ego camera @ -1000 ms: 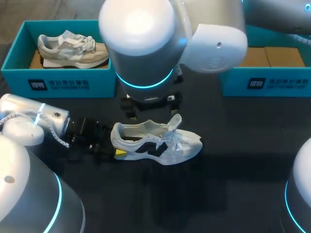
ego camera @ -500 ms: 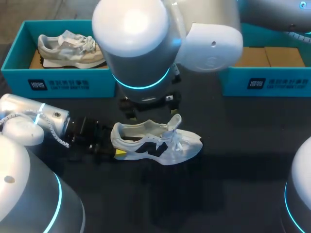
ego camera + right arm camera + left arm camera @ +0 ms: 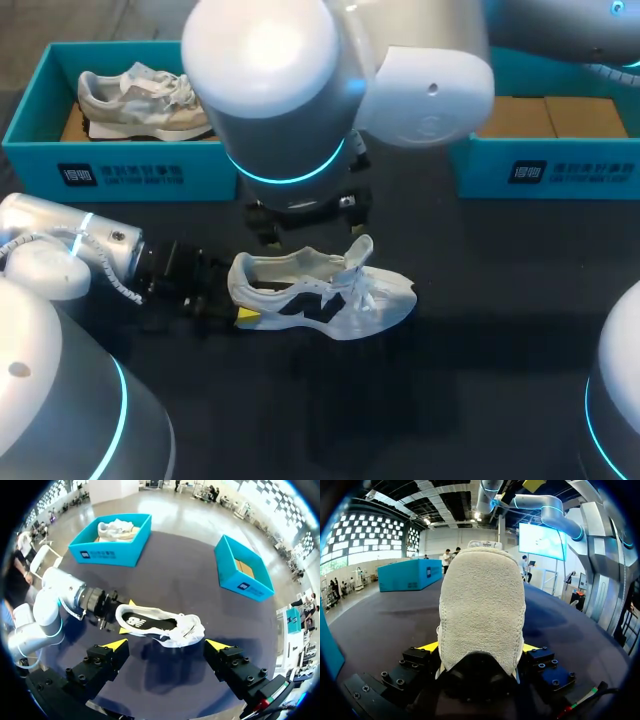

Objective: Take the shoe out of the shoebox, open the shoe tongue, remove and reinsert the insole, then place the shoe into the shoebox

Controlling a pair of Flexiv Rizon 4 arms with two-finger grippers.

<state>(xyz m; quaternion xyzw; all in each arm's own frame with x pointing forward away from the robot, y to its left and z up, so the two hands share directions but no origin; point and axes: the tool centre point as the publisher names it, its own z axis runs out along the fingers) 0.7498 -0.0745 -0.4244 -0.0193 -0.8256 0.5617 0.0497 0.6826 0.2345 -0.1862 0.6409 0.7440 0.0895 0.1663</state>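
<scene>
white sneaker on worktop, unmoved | left jaws clamped on its heel, apparently both sides | right jaws wide apart overhead, right arm drifting slightly | insole removal likely next

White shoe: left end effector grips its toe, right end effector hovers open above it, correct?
Not the toe: left wrist view shows the left end effector shut on the heel of the white shoe. Right end effector hovers open above it.

Head overhead; left wrist close behind shoe; right wrist high above; 3 share it.
</scene>
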